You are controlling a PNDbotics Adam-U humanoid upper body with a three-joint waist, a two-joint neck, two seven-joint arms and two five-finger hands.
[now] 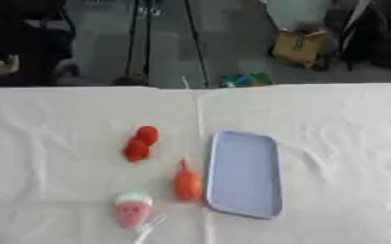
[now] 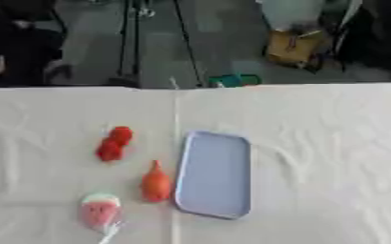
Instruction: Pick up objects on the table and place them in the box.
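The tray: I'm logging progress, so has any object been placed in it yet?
No. The pale blue tray lies bare, while the red piece, orange piece and pink piece sit on the tablecloth to its left.

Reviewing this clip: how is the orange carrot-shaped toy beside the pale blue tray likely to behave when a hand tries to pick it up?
The orange carrot-shaped toy looks rounded and tapers to a narrow tip, so it may roll or pivot if nudged sideways. Its surface looks smooth, so it could slip from fingers. It lies close to the pale blue tray's rim, which may crowd a grasp from that side.

One pale blue tray (image 1: pixel 245 143), one orange carrot-shaped piece (image 1: pixel 187 183), one pink-and-white lolly shape (image 1: pixel 133 210), and one lumpy red piece (image 1: pixel 140 143) (possibly two pressed together).
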